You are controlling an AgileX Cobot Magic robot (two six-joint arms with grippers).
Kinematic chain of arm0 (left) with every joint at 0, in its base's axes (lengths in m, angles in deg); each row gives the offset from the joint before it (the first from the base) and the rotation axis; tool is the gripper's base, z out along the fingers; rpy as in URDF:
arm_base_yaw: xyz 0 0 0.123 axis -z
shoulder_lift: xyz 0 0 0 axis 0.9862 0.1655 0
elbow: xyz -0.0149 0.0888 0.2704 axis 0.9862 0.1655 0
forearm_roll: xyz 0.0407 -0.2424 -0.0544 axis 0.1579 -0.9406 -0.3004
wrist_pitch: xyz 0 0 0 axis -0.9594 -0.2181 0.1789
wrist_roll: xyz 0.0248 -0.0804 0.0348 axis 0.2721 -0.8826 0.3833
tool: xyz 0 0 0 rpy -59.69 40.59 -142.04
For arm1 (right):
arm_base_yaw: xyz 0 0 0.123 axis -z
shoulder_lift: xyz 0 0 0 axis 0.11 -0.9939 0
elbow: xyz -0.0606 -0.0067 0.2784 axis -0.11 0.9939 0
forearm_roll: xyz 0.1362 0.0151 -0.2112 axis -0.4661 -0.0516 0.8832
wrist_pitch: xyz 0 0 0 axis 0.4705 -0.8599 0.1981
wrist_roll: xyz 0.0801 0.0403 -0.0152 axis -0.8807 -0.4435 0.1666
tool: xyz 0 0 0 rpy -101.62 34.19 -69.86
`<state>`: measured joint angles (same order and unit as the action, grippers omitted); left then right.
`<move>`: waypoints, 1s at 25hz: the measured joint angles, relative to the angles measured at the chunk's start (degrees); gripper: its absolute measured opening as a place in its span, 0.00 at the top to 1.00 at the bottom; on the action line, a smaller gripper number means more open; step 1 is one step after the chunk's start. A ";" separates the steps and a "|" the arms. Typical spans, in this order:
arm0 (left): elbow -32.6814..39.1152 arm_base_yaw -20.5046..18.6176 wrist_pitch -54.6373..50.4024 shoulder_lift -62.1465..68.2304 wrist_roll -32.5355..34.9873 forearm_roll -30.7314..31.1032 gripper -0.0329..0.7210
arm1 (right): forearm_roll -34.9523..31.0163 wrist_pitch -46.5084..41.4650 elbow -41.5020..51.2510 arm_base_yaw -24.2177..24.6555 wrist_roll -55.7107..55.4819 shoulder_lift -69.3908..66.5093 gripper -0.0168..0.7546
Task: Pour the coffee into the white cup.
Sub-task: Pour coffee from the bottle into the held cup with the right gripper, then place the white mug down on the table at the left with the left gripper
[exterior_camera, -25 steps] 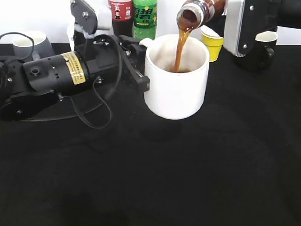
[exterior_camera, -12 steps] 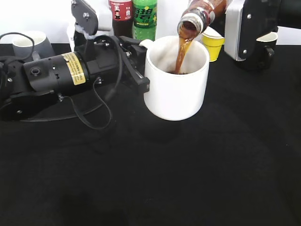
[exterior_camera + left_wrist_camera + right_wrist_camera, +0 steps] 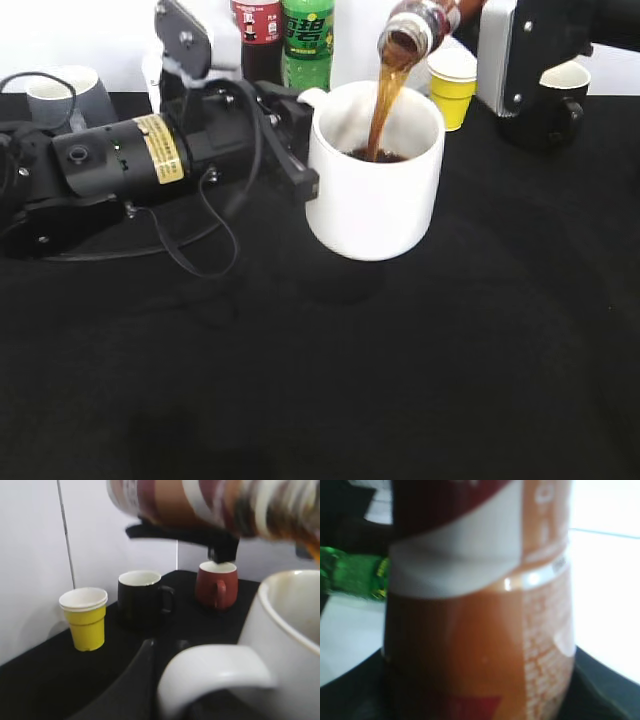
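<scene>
Your right arm holds the coffee bottle (image 3: 425, 22) tipped mouth-down above the white cup (image 3: 375, 180), and a brown stream of coffee (image 3: 383, 100) runs from the bottle's mouth into the cup, where a dark pool shows at the bottom. The right end effector itself is out of the exterior view; the right wrist view is filled by the bottle's label (image 3: 470, 580) pressed close against the lens, so you cannot tell there how its fingers stand, though the bottle hangs tilted in the air.

Your left end effector (image 3: 295, 140) is raised against the cup's left side, at the handle (image 3: 215, 672). In the left wrist view the white loop of the handle sits right at the dark finger (image 3: 135, 690), and the fingers pinch it. The cup is held up above the black surface (image 3: 400, 380).

Behind the cup you have a yellow paper cup (image 3: 452, 88), a black mug (image 3: 548, 105), a red mug (image 3: 216, 584), a green bottle (image 3: 307, 38), a dark bottle with a red label (image 3: 257, 35), and a grey mug (image 3: 65, 95) at far left.
</scene>
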<state>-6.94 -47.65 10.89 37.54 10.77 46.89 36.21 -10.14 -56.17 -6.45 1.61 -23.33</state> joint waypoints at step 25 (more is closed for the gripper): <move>9.29 -17.78 8.02 -1.26 0.32 -2.90 0.86 | -1.41 -3.72 0.00 0.00 -80.41 -0.03 0.31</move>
<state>2.36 -65.43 18.91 36.29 11.08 43.99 34.80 -13.86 -56.17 -6.45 -78.79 -23.36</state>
